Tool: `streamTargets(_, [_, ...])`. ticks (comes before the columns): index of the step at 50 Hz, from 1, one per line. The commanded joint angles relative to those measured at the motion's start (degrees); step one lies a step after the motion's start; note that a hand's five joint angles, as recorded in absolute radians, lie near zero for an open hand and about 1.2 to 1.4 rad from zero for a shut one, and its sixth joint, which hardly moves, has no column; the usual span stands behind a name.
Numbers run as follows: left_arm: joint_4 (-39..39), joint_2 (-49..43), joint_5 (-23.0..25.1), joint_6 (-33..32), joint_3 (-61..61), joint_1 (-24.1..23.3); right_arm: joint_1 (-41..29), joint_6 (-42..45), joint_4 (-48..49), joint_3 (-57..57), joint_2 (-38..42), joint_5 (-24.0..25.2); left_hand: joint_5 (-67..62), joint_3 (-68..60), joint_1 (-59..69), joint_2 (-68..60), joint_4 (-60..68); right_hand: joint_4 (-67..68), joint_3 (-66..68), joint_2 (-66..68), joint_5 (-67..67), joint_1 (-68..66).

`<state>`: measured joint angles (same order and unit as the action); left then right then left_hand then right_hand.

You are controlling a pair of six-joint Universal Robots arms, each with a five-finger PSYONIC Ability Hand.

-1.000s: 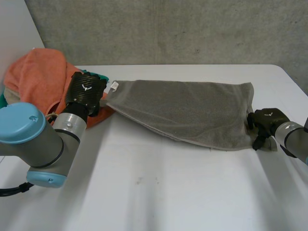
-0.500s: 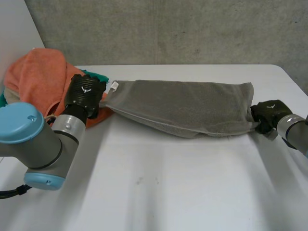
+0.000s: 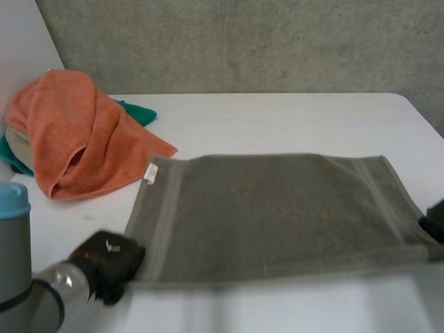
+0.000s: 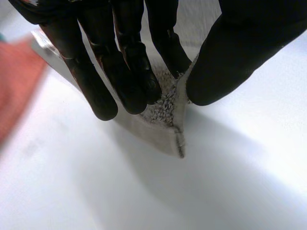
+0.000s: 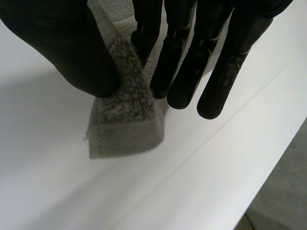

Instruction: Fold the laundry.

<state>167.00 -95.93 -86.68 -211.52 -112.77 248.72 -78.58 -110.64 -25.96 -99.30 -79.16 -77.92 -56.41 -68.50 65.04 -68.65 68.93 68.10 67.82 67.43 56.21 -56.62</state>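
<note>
Grey towel (image 3: 277, 215) is spread flat on the white table (image 3: 277, 114), with a white tag (image 3: 150, 173) at its far left corner. Its near left corner is pinched between the thumb and fingers of the left hand (image 3: 107, 261). Its near right corner is pinched likewise by the right hand (image 5: 72, 52). An orange towel (image 3: 76, 132) is heaped at the table's far left over a green cloth (image 3: 139, 112).

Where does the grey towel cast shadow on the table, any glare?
Left wrist view: soft shadow on the table under the grey towel corner pinched by the left hand. Right wrist view: same beside the corner the right hand pinches. Head view: dim band along the towel's near edge; no glare spots.
</note>
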Motion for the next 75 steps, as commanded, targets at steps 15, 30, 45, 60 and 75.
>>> streamTargets(15, [21.9,-20.1,-2.6,-6.8,21.9,-1.3,-10.5,-7.4,16.6,14.6,16.5,-4.1,-13.6,-11.5,15.0,-11.3,11.1,11.9,12.2,12.6,13.8,-23.4])
streamTargets(30, [31.4,-41.5,-7.0,-8.9,47.8,-3.9,-16.0,-7.9,27.4,37.2,36.5,-9.9,-13.6,-11.5,15.0,-11.3,11.1,11.9,12.2,12.6,13.8,-23.4])
streamTargets(45, [45.6,-44.5,-6.2,-14.4,49.8,-6.0,-19.3,-12.4,42.0,43.2,42.0,-14.3,56.4,58.5,-55.0,58.7,-58.9,-58.1,-57.8,-57.4,-56.2,46.6])
streamTargets(60, [50.3,-27.0,-6.4,-13.0,28.5,-6.7,-10.7,-36.7,33.4,22.1,14.0,2.9,56.4,58.5,-55.0,58.7,-58.9,-58.1,-57.8,-57.4,-56.2,46.6])
streamTargets(75, [50.4,-19.6,-6.1,-3.9,16.4,-6.8,-1.0,-27.9,29.3,9.7,14.2,10.0,56.2,58.3,-54.8,58.4,-58.7,-54.2,-53.9,-53.5,-52.3,42.7])
